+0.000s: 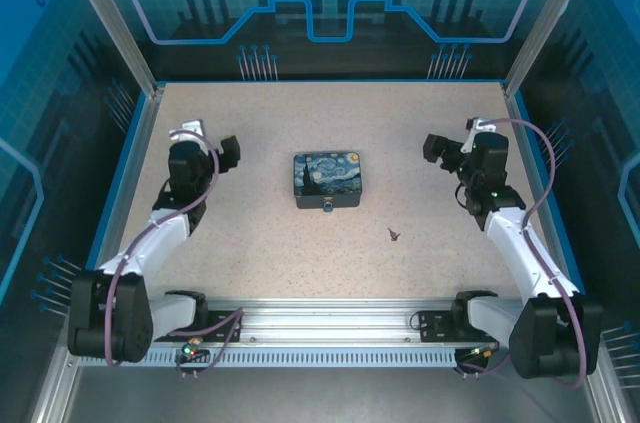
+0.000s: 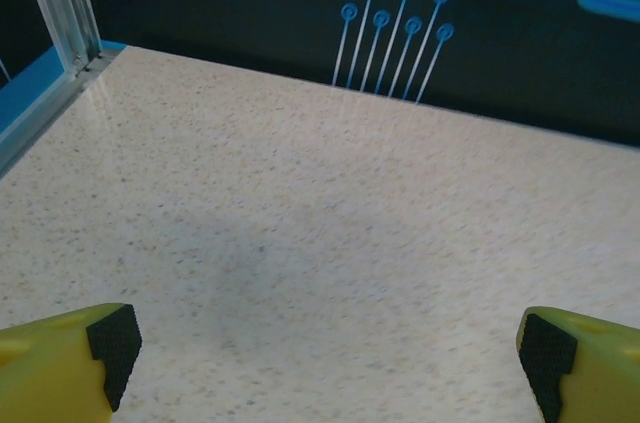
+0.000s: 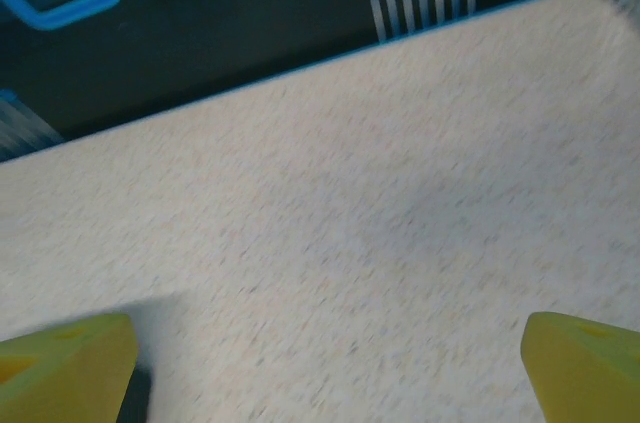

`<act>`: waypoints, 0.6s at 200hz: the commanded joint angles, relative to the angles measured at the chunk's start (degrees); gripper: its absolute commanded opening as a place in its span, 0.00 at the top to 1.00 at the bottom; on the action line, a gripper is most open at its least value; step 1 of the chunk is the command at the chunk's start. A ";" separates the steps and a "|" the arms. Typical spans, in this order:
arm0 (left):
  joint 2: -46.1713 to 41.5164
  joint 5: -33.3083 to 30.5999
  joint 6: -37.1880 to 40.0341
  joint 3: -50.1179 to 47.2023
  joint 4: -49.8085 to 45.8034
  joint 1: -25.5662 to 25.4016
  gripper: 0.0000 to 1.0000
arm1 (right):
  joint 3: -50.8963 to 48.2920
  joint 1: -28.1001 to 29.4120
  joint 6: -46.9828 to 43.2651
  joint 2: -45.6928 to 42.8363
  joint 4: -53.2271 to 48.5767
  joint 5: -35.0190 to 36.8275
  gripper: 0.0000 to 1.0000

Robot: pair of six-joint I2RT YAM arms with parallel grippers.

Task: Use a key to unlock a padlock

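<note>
Seen from above, the left gripper (image 1: 229,151) hung over the left side of the speckled beige desk (image 1: 250,253), its jaws apart. At mid-desk lay a rectangular tin box painted in blue and yellow swirls (image 1: 328,179). The tiny bluish-teal padlock (image 1: 327,208) sat against the tin's near edge, its shackle too small to make out. The tiny dark brownish key (image 1: 394,234) lay apart, further right and nearer. The right gripper (image 1: 437,150) hung at the right, jaws apart. The left wrist view added sharp yellow fingers (image 2: 60,368) with black pads (image 2: 115,338). The right wrist view was blurred.
</note>
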 commanded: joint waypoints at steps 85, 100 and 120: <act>2.98 5.58 -23.15 13.15 -30.30 -19.05 0.01 | 4.57 21.55 13.47 9.99 -16.05 -12.58 0.02; 4.53 5.00 -25.59 13.45 -30.99 -20.67 0.01 | 4.55 24.01 15.81 12.49 -15.08 -12.56 0.02; 6.34 6.52 -27.75 12.84 -30.85 -22.35 0.01 | 4.85 26.45 17.92 15.46 -13.78 -13.16 0.03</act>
